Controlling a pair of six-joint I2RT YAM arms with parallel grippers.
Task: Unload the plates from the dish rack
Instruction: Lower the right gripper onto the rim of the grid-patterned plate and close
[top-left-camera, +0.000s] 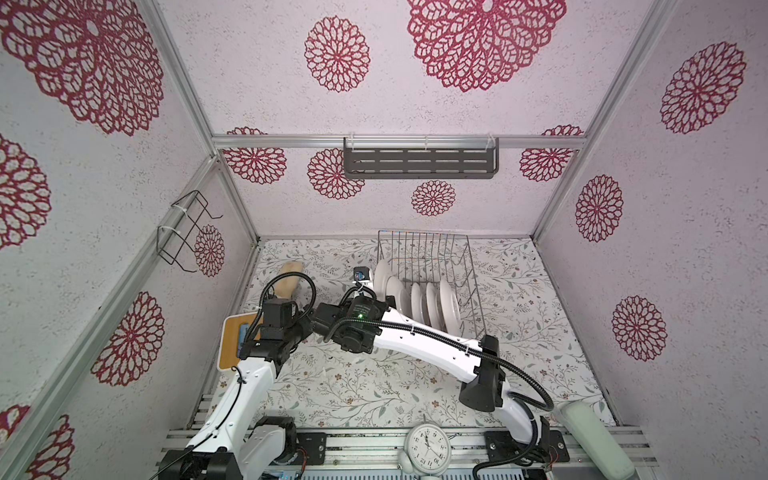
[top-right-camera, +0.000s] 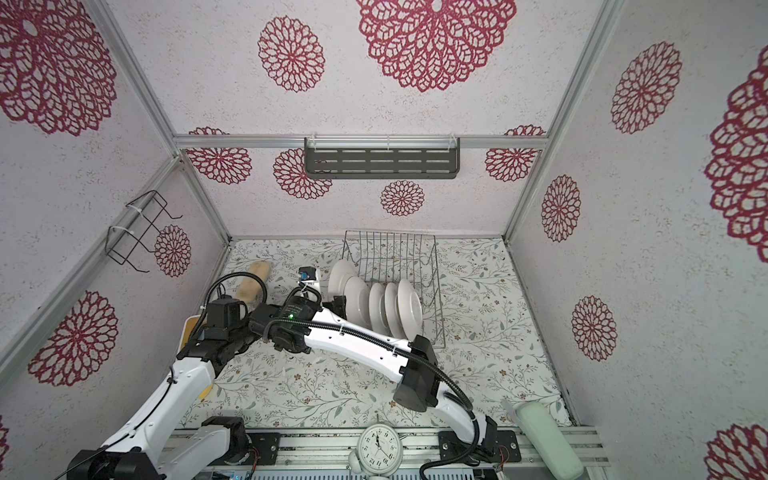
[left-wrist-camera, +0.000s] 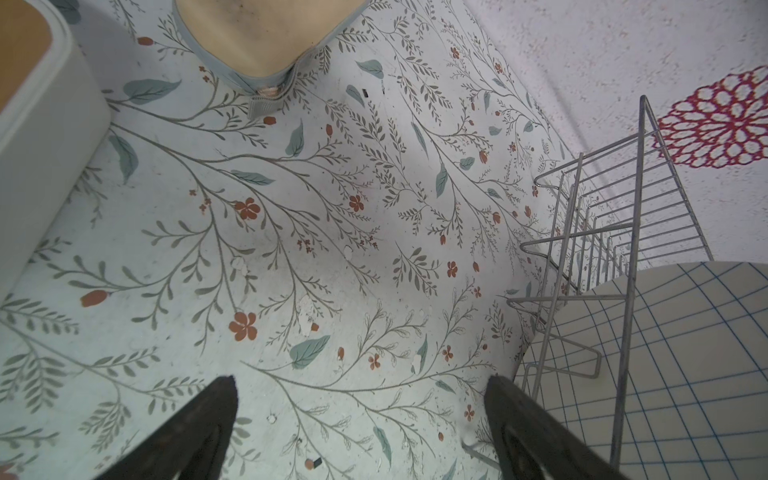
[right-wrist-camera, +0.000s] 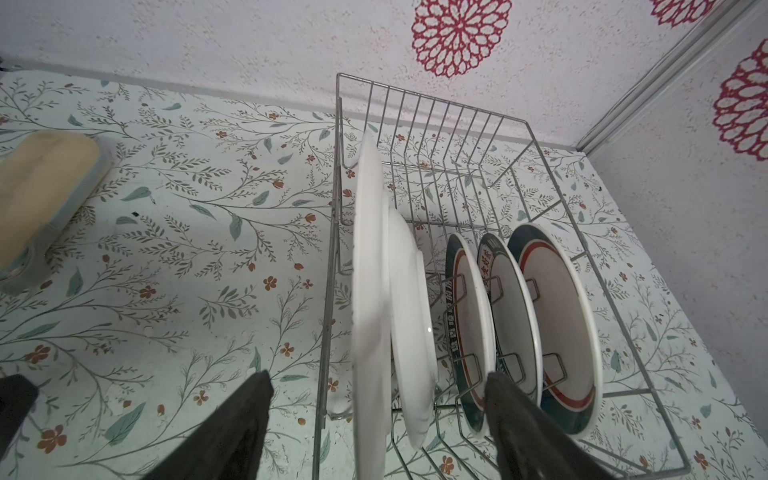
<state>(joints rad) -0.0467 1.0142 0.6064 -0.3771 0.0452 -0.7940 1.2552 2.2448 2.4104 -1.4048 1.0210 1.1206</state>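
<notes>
Several plates stand on edge in the silver wire dish rack (top-left-camera: 469, 266) (right-wrist-camera: 432, 99) at the back of the table. The largest plate (top-left-camera: 382, 272) (right-wrist-camera: 368, 291) is at the rack's left end, and its gridded face (left-wrist-camera: 665, 353) shows through the wires. Beside it stands a white-backed plate (right-wrist-camera: 407, 311), then teal-rimmed ones (right-wrist-camera: 557, 324). My right gripper (right-wrist-camera: 378, 384) (top-left-camera: 386, 303) is open, its fingers straddling the edges of the largest plate and its neighbour without touching. My left gripper (left-wrist-camera: 361, 386) hangs open and empty over the table left of the rack, beside the right wrist in both top views.
A white box with a wooden lid (top-left-camera: 232, 345) sits at the left edge, with a beige pad (top-left-camera: 291, 276) behind it. A clock (top-left-camera: 428, 449) and a pale green cylinder (top-left-camera: 594, 440) stand at the front. A grey shelf (top-left-camera: 419, 162) and a black wire holder (top-left-camera: 183, 232) hang on the walls.
</notes>
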